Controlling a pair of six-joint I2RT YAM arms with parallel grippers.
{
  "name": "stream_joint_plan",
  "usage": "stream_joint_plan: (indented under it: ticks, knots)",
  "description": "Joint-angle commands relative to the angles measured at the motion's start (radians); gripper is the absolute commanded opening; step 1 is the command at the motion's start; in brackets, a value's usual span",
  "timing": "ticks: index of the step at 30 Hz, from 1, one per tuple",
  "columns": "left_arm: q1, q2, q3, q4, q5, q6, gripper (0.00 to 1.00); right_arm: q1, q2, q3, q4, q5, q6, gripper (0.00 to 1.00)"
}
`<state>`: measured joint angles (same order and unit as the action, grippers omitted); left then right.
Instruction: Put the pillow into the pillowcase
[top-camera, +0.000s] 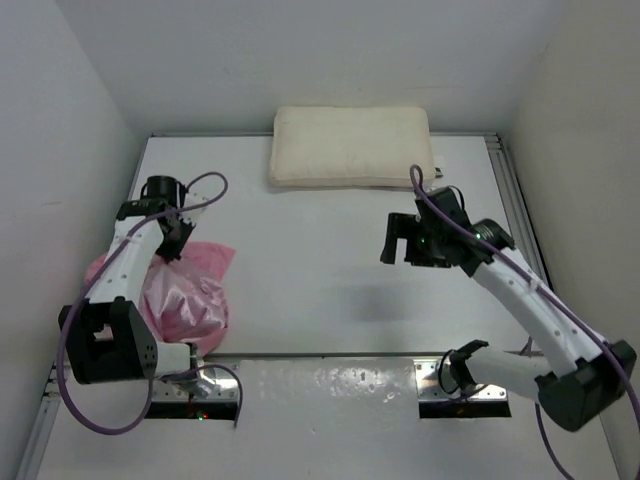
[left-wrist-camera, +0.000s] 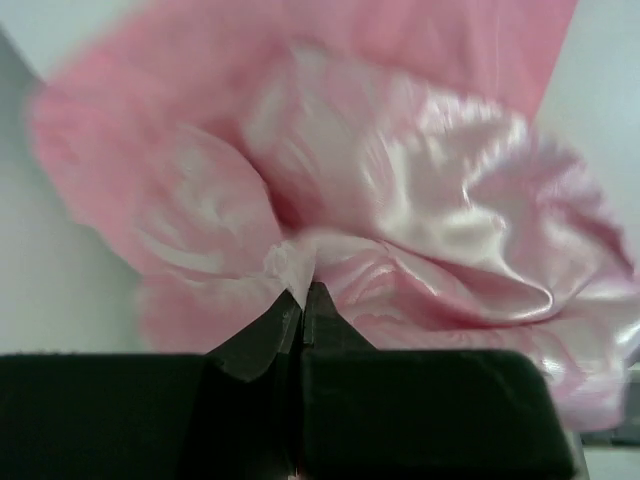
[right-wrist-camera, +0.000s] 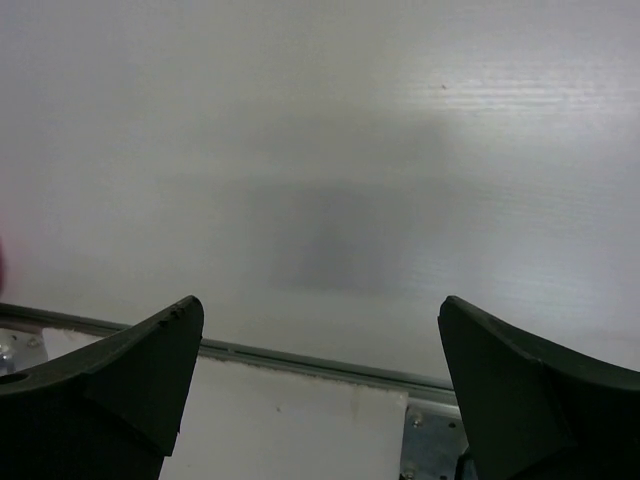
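White table (top-camera: 330, 270): crumpled shiny pink pillowcase (left-wrist-camera: 400, 200), plump cream pillow (top-camera: 350, 145).

The pillow (top-camera: 350, 145) lies at the centre of the far edge of the table (top-camera: 320, 290). The pillowcase (top-camera: 190, 295) lies near left, well apart.

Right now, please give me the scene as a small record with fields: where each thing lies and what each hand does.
pillowcase: pink, crumpled in a heap at the near left of the table
pillow: cream, lying flat at the far edge, about the middle, touched by nothing
left hand: shut, pinching a fold of the pillowcase
right hand: open, empty, above bare table on the right side
progress: pillow not yet in the pillowcase
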<state>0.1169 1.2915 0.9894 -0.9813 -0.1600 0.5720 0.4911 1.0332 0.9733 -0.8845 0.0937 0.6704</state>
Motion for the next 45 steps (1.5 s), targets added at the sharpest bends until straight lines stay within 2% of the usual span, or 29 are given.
stream_joint_plan:
  ticks: [1, 4, 5, 6, 8, 11, 12, 13, 14, 15, 16, 17, 19, 21, 23, 24, 27, 29, 33, 36, 39, 40, 41, 45]
  knots:
    - [-0.051, 0.026, 0.173, 0.081, 0.002, -0.037, 0.0, -0.029, 0.149, 0.163, 0.101, -0.08, -0.098, 0.99]
    - [-0.1, 0.095, 0.388, 0.098, 0.016, -0.067, 0.0, -0.051, 0.244, 0.257, 0.099, -0.115, -0.114, 0.99]
    - [-0.156, 0.116, 0.513, 0.099, 0.022, -0.078, 0.0, -0.054, 0.295, 0.318, 0.098, -0.12, -0.115, 0.99]
    - [-0.183, 0.164, 0.576, 0.099, 0.033, -0.09, 0.0, -0.057, 0.316, 0.346, 0.093, -0.126, -0.118, 0.99]
    - [-0.285, 0.216, 0.766, 0.066, 0.088, -0.083, 0.0, -0.066, 0.361, 0.424, 0.1, -0.143, -0.12, 0.99]
    - [-0.46, 0.311, 0.928, 0.029, 0.126, -0.044, 0.0, -0.069, 0.366, 0.47, 0.151, -0.161, -0.135, 0.99]
    - [-0.561, 0.324, 0.94, 0.003, 0.155, 0.004, 0.0, -0.075, 0.361, 0.466, 0.169, -0.164, -0.138, 0.99]
    - [-0.615, 0.331, 0.948, -0.02, 0.198, 0.038, 0.01, -0.078, 0.351, 0.459, 0.188, -0.167, -0.14, 0.99]
    - [-0.664, 0.35, 0.948, -0.052, 0.229, 0.078, 0.12, -0.086, 0.328, 0.447, 0.229, -0.169, -0.14, 0.99]
    - [-0.707, 0.356, 0.933, -0.109, 0.267, 0.136, 0.3, -0.106, 0.315, 0.423, 0.246, -0.169, -0.132, 0.99]
    - [-0.773, 0.359, 0.918, -0.123, 0.334, 0.149, 0.89, -0.115, 0.305, 0.409, 0.263, -0.169, -0.123, 0.99]
    - [-0.793, 0.356, 0.895, -0.125, 0.365, 0.15, 0.99, -0.132, 0.291, 0.394, 0.292, -0.169, -0.114, 0.99]
    - [-0.818, 0.342, 0.836, -0.097, 0.443, 0.14, 1.0, -0.175, 0.265, 0.354, 0.323, -0.167, -0.082, 0.99]
    - [-0.772, 0.345, 0.818, -0.056, 0.485, 0.111, 1.0, -0.213, 0.255, 0.328, 0.334, -0.146, -0.045, 0.99]
    - [-0.72, 0.357, 0.815, -0.014, 0.452, 0.054, 1.0, -0.235, 0.26, 0.312, 0.346, -0.129, -0.019, 0.99]
    - [-0.662, 0.361, 0.809, 0.05, 0.414, -0.019, 1.0, -0.25, 0.272, 0.298, 0.352, -0.115, 0.009, 0.99]
    - [-0.576, 0.359, 0.724, 0.188, 0.121, -0.092, 1.0, -0.255, 0.33, 0.289, 0.39, -0.11, 0.052, 0.95]
    - [-0.539, 0.353, 0.627, 0.252, 0.05, -0.1, 1.0, -0.244, 0.382, 0.303, 0.43, -0.136, 0.061, 0.91]
    - [-0.47, 0.353, 0.488, 0.357, -0.07, -0.167, 1.0, -0.207, 0.571, 0.485, 0.41, -0.213, 0.061, 0.87]
    - [-0.387, 0.348, 0.447, 0.345, -0.093, -0.253, 1.0, -0.148, 0.718, 0.611, 0.43, -0.241, 0.066, 0.87]
    - [-0.277, 0.324, 0.396, 0.32, -0.075, -0.273, 1.0, -0.079, 0.844, 0.692, 0.473, -0.236, 0.075, 0.88]
    - [-0.252, 0.316, 0.373, 0.319, -0.073, -0.267, 1.0, -0.06, 0.875, 0.705, 0.505, -0.215, 0.086, 0.94]
    - [-0.232, 0.315, 0.345, 0.331, -0.078, -0.259, 1.0, -0.03, 0.93, 0.714, 0.524, -0.198, 0.092, 0.95]
    - [-0.18, 0.292, 0.136, 0.433, -0.084, -0.212, 1.0, 0.038, 1.073, 0.74, 0.639, -0.15, 0.141, 0.99]
